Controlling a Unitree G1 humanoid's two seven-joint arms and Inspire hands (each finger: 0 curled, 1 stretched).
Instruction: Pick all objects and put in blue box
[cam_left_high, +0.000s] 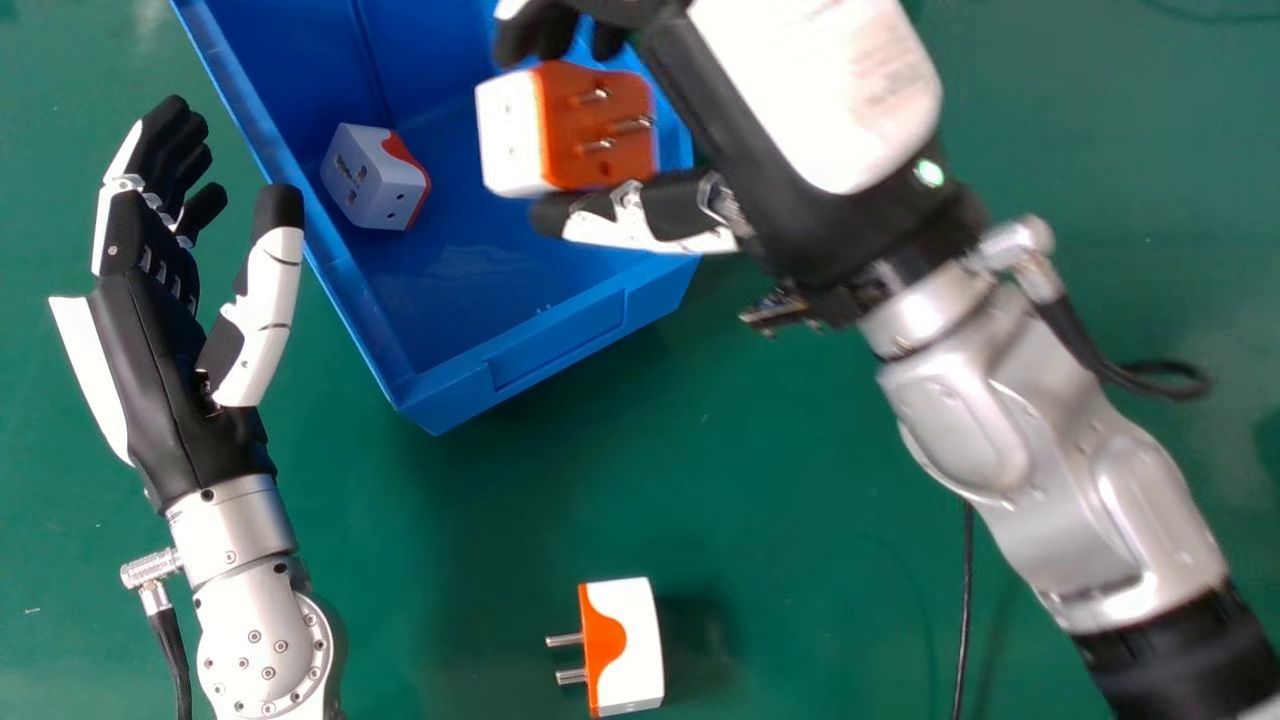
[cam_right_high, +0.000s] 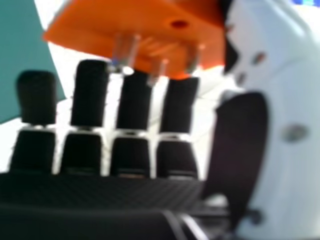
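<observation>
Adapter (cam_left_high: 600, 130) over blue box (cam_left_high: 458, 398), second (cam_left_high: 372, 182) inside, third (cam_left_high: 632, 645) outside, left hand (cam_left_high: 160, 345) alongside

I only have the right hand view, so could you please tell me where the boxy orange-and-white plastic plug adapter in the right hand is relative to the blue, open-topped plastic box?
Observer: In the head view, the right hand holds the adapter over the blue box, towards the right side of its opening.
Operator: Thank you. Would anything remain to be picked up after this one?
Observer: Yes, another boxy white-and-orange plug adapter lies on the flat green table, nearer the robot than the box, with its metal pins pointing to the view's left.
</observation>
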